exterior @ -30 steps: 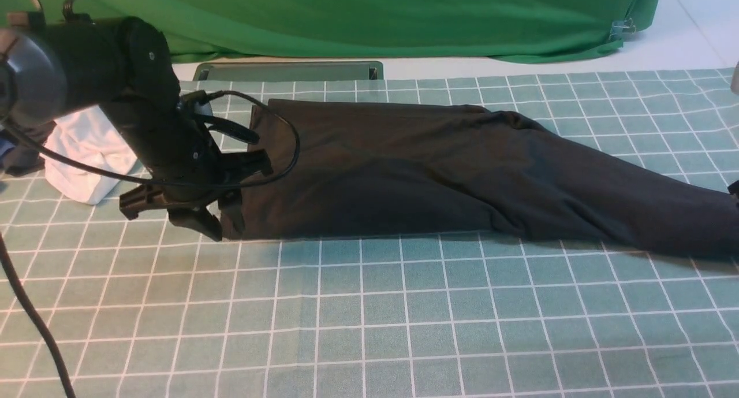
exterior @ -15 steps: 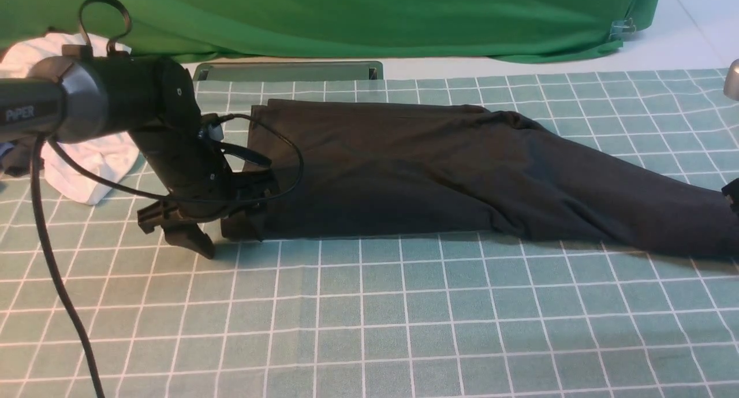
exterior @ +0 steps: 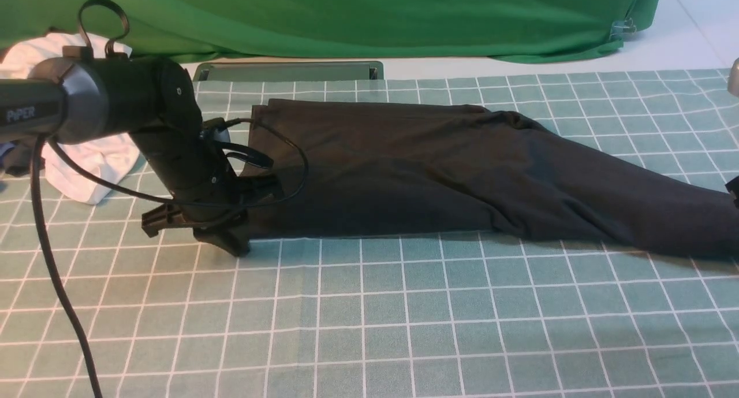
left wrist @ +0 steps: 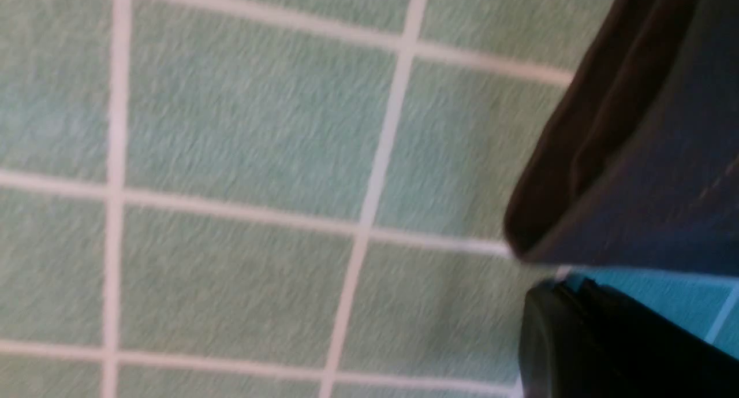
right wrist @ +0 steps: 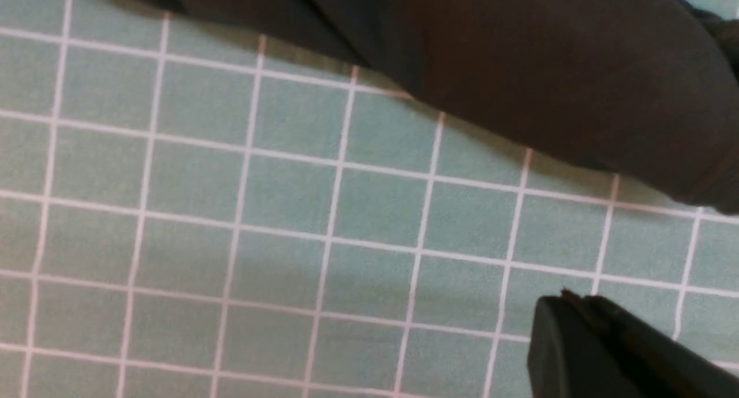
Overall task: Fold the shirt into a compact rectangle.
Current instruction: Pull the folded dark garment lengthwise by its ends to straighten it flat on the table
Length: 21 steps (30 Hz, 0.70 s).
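Left gripper (exterior: 234, 245) sits low on the pale green mat with the white grid (exterior: 404, 323), fingertips down at the near-left corner of the black soft-knit short-sleeved shirt (exterior: 439, 173). Jaws are clenched together. In the left wrist view the dark finger (left wrist: 577, 340) lies just beside the shirt's layered corner (left wrist: 635, 155), with a sliver of mat between them, so I see no cloth pinched. The shirt lies as a long folded band across the mat, its left end squared off and flat, its right end narrowing, rumpled, and running to the right edge of the front view. No logo or label shows. Right gripper (right wrist: 568, 298) is clenched too; its wrist view shows the finger over bare mat, apart from the shirt's near edge (right wrist: 519, 69), holding nothing that I can make out. The black left arm (exterior: 115, 97) reaches in from the left, a black cable (exterior: 55, 271) trailing toward me. Behind it, a crumpled white garment (exterior: 92, 161) lies on the mat's far left. A green draped backdrop (exterior: 369, 17) closes the far side.
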Each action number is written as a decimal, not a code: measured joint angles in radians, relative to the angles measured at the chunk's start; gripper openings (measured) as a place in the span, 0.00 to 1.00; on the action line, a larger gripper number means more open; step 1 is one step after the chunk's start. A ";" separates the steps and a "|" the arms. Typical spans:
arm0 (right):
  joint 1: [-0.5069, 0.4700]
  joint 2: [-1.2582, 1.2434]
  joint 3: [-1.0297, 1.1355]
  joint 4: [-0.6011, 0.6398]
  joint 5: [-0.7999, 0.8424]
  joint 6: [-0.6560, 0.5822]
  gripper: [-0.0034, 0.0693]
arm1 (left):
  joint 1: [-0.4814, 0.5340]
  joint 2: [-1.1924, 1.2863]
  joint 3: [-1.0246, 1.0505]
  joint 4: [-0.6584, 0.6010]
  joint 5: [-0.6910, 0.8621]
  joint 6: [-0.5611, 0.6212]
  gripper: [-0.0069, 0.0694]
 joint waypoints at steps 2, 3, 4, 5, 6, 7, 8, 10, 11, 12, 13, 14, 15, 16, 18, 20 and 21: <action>-0.033 0.001 0.000 0.000 0.002 -0.001 0.09 | 0.000 -0.011 0.000 0.013 0.021 0.000 0.11; -0.076 0.007 0.000 0.002 0.004 -0.003 0.09 | 0.000 -0.031 0.000 0.032 0.036 0.000 0.11; -0.107 0.014 0.000 0.007 0.005 -0.003 0.09 | 0.000 -0.042 0.000 0.042 0.038 0.000 0.11; -0.131 0.022 0.000 0.016 0.005 -0.003 0.09 | 0.000 -0.050 0.000 0.048 0.038 0.000 0.11; -0.161 0.034 0.000 0.032 0.004 -0.003 0.09 | 0.000 -0.060 0.000 0.053 0.038 0.000 0.11; -0.183 0.046 0.000 0.042 0.001 -0.004 0.09 | 0.000 -0.065 0.000 0.053 0.038 0.000 0.11; -0.209 0.067 0.000 0.061 -0.010 -0.004 0.09 | 0.000 -0.073 0.000 0.054 0.043 0.000 0.11; -0.235 0.102 0.000 0.077 -0.032 -0.004 0.10 | 0.000 -0.077 0.000 0.054 0.053 0.000 0.11; -0.241 0.119 0.000 0.081 -0.041 -0.004 0.11 | 0.000 -0.077 0.000 0.054 0.056 0.002 0.11; -0.247 0.142 0.000 0.083 -0.052 -0.004 0.14 | 0.000 -0.077 0.000 0.054 0.061 0.003 0.11; -0.250 0.160 0.000 0.084 -0.065 -0.004 0.18 | 0.000 -0.077 0.000 0.054 0.065 0.003 0.11; -0.252 0.183 0.000 0.084 -0.075 -0.003 0.23 | 0.000 -0.077 0.000 0.054 0.070 0.003 0.11; -0.254 0.205 0.000 0.085 -0.087 -0.003 0.30 | 0.000 -0.077 0.000 0.054 0.074 0.003 0.11; -0.255 0.228 0.000 0.087 -0.102 -0.003 0.38 | 0.000 -0.077 0.000 0.055 0.074 0.003 0.11; -0.256 0.266 0.000 0.081 -0.131 -0.003 0.52 | 0.000 -0.077 0.000 0.055 0.074 0.004 0.11; -0.256 0.292 0.000 0.072 -0.153 -0.003 0.61 | 0.000 -0.077 0.000 0.055 0.074 0.004 0.11; -0.256 0.319 0.000 0.058 -0.181 -0.003 0.69 | 0.000 -0.077 0.000 0.055 0.074 0.004 0.11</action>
